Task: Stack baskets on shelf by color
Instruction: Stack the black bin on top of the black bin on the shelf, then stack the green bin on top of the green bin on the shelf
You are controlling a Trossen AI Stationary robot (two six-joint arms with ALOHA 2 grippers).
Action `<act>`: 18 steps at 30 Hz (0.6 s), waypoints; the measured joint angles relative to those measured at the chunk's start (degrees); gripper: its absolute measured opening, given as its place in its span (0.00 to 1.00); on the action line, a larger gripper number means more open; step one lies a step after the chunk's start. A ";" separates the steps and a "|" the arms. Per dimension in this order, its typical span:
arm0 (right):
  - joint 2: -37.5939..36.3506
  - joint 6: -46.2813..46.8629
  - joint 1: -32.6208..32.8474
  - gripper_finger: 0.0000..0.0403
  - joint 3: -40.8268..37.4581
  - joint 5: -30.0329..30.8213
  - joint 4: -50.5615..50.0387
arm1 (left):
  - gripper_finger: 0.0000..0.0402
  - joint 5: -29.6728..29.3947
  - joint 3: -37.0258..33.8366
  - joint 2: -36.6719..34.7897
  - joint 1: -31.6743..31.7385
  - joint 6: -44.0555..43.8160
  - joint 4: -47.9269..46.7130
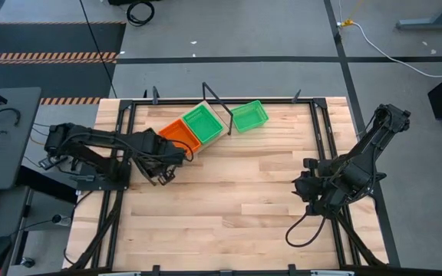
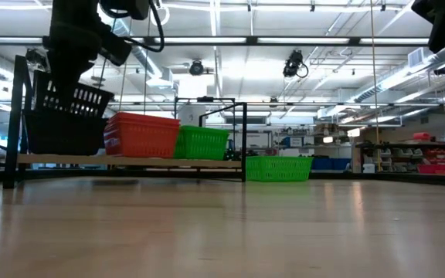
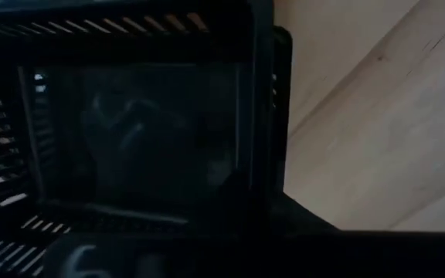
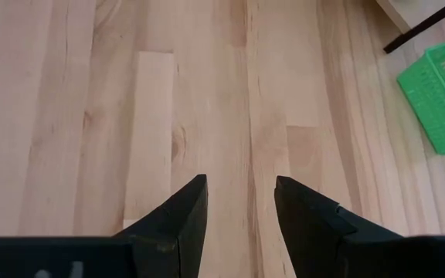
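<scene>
My left gripper (image 2: pixel 74 68) is at the shelf's (image 2: pixel 134 161) left end, shut on a black basket (image 2: pixel 76 99) that tilts above another black basket (image 2: pixel 62 133) standing on the shelf. The left wrist view looks down into the held black basket (image 3: pixel 130 131). Orange baskets (image 1: pixel 178 133) and a green basket (image 1: pixel 202 123) stand side by side on the shelf board. A second green basket (image 1: pixel 249 116) sits on the tabletop just beyond the shelf's right end. My right gripper (image 4: pixel 240 202) hovers open over bare wood at the table's right side (image 1: pixel 307 188). My left gripper holds the upper black basket by its upper rim (image 2: pixel 66 77), coming from above and pointing down. The exact finger placement is hidden by the gripper body. The basket is tilted, its base just over the lower black basket; whether they touch I cannot tell.
The shelf's black frame rails (image 1: pixel 210 96) rise around the baskets. The tabletop's middle and near part (image 1: pixel 236 207) is bare wood. Black table-frame bars (image 1: pixel 324 130) run along the left and right sides. A cable (image 1: pixel 301 230) loops below the right arm.
</scene>
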 joint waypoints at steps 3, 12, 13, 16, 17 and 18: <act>0.01 -0.19 -0.12 0.39 0.00 0.04 0.00 | 0.07 -0.09 0.00 0.00 -0.10 0.01 0.11; 0.01 -0.90 -2.51 0.39 0.00 2.10 0.15 | 0.37 0.91 0.00 0.00 -0.10 -1.51 0.26; 0.01 -0.49 -3.07 0.39 0.00 2.86 0.41 | 0.40 1.51 0.00 0.00 -0.10 -1.60 0.26; 0.01 -0.57 -5.58 0.39 0.01 4.16 1.25 | 0.47 4.05 0.46 0.00 -0.10 -2.62 -0.06; 0.01 -1.16 -6.66 0.39 0.00 4.22 1.61 | 0.49 4.34 1.13 0.00 -0.10 -2.68 -0.16; -0.01 -2.02 -7.82 0.39 0.00 4.22 2.00 | 0.50 4.57 2.11 0.00 -0.12 -2.70 -0.06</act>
